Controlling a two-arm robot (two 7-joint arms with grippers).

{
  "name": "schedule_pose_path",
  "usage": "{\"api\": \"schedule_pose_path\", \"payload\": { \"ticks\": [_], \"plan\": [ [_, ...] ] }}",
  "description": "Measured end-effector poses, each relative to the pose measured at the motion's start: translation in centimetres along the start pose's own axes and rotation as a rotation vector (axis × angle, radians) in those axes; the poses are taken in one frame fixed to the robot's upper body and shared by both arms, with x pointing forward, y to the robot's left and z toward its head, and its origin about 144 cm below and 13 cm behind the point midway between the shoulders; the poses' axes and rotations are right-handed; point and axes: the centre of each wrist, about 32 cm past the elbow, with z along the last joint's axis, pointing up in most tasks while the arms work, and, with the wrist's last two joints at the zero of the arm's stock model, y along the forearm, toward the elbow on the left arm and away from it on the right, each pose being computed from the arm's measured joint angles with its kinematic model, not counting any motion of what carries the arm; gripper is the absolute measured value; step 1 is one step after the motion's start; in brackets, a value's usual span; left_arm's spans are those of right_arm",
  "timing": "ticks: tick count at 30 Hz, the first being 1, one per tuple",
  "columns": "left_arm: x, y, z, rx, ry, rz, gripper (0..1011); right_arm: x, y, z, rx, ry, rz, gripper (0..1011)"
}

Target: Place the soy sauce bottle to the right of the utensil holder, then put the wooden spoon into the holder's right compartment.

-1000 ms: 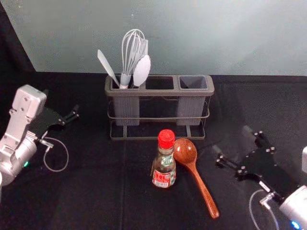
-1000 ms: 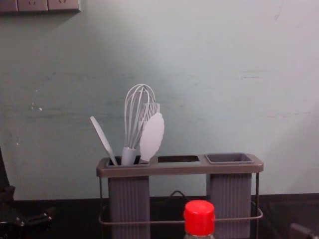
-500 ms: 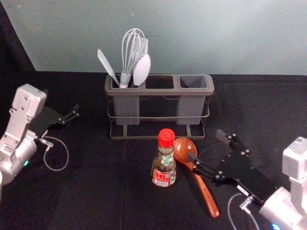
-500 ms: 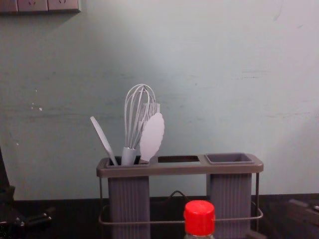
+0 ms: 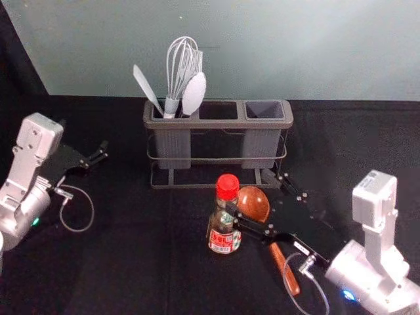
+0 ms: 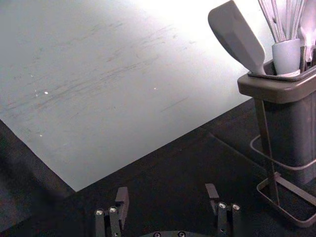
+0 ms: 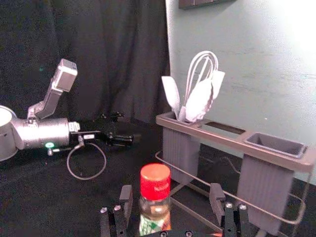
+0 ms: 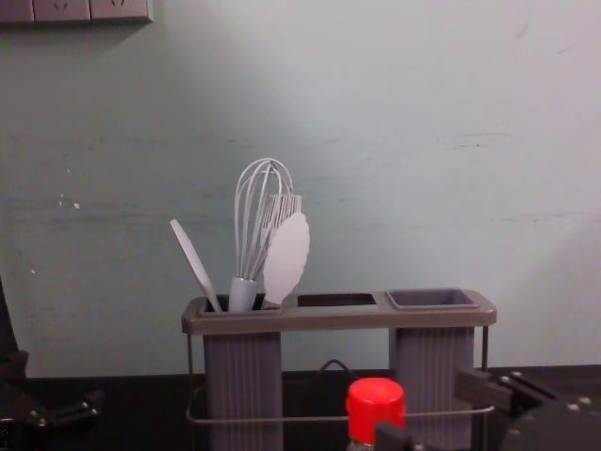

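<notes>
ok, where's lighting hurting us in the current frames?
Head view: highlights on the wooden spoon's bowl, black right gripper low-contrast against the black tabletop. Left wrist view: wall washed out near the utensils. Right wrist view: wall glare above the holder. Chest view: soft shadow on wall, lower right.

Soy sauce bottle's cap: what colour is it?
The cap is red, seen best in the right wrist view.

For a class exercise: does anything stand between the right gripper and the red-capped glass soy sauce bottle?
Nothing visible separates the open right gripper from the bottle; the brown wooden spoon lies beneath the gripper, beside the bottle.
</notes>
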Motion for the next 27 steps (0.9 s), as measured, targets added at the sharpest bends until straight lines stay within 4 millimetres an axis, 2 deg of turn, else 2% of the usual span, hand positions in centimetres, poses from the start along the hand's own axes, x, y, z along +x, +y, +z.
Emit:
{"api": "schedule_pose_path", "payload": {
  "ticks": [11, 27],
  "plan": [
    [0.0, 0.0, 0.0, 0.000, 0.000, 0.000, 1011, 0.4, 2.3, -0.2, 0.004, 0.026, 0.040, 1004],
    [0.0, 0.0, 0.0, 0.000, 0.000, 0.000, 1011, 0.6, 3.8, -0.5, -0.007, 0.043, 0.061, 1004]
  ]
}}
